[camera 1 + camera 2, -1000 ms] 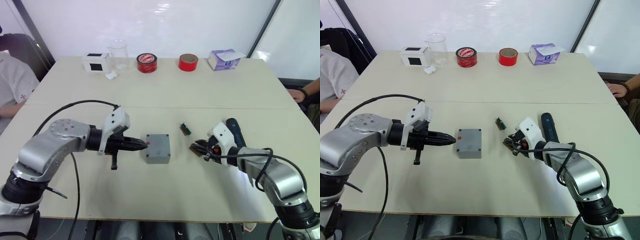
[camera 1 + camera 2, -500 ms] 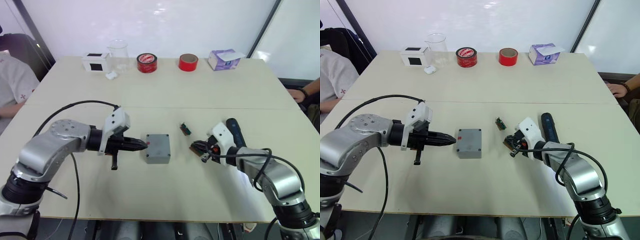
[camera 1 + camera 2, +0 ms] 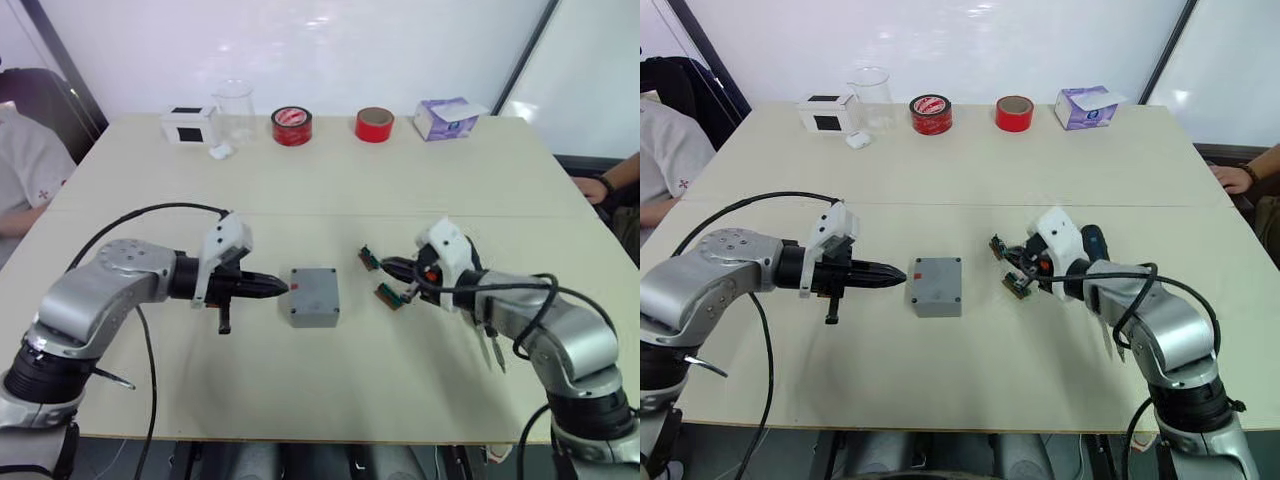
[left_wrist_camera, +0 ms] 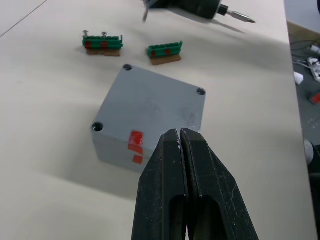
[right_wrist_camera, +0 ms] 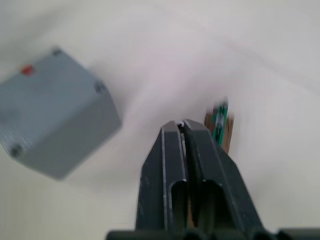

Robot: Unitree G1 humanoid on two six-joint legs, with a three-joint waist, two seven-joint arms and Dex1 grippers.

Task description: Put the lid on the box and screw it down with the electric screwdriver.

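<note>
The gray box (image 3: pixel 314 317) stands at mid-table with the lid (image 3: pixel 314 287) lying on top of it; corner holes and a red mark show on it (image 4: pixel 155 100). My left gripper (image 3: pixel 283 287) is shut and empty, its tip just off the box's left side. My right gripper (image 3: pixel 390 266) is also shut, hovering right of the box between two small green terminal pieces (image 3: pixel 369 258) (image 3: pixel 390 294). The electric screwdriver (image 3: pixel 1095 238) lies on the table behind my right wrist, mostly hidden; its bit (image 4: pixel 240 18) points away from the box.
Along the far edge stand a white box with a black square (image 3: pixel 190 124), a clear beaker (image 3: pixel 234 108), two red tape rolls (image 3: pixel 292 125) (image 3: pixel 374 124) and a purple tissue box (image 3: pixel 447 117). One person sits at the left (image 3: pixel 25 160); another person's hand (image 3: pixel 600 187) rests at the right.
My right gripper has moved away from the near green piece, up and toward the far edge, and now sits between the two green pieces. The left gripper and box have stayed put.
</note>
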